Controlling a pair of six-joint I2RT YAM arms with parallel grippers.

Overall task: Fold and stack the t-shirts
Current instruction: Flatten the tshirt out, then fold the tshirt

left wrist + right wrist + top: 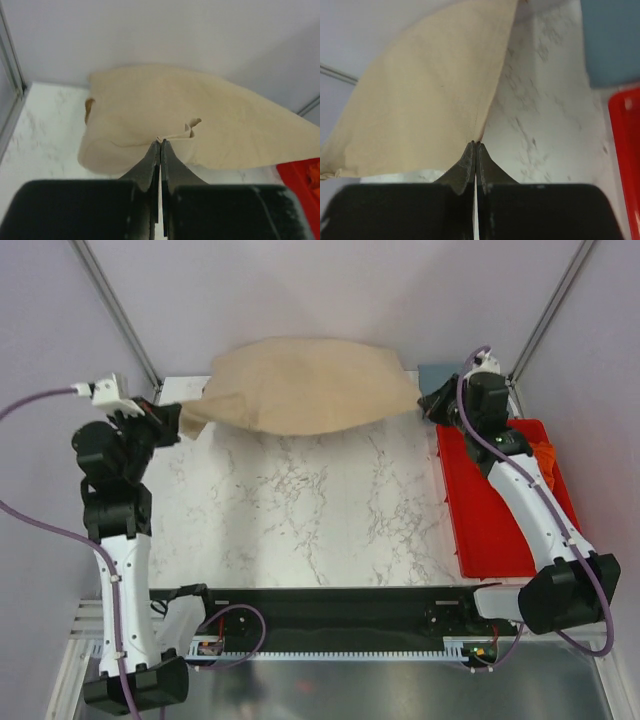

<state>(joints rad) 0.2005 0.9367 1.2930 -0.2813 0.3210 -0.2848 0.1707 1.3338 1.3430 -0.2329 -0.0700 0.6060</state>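
Note:
A tan t-shirt hangs stretched above the far part of the marble table, sagging in the middle. My left gripper is shut on its left corner; the left wrist view has the tan t-shirt pinched at the tips of my left gripper. My right gripper is shut on the right corner, and the tan t-shirt meets the tips of my right gripper in its wrist view. A slate blue-grey t-shirt peeks out at the far right. A bit of orange t-shirt lies in the red tray.
The red tray sits along the table's right side, under my right arm. The white marble table stretches between the arms. Metal frame posts rise at both far corners, before a pale wall.

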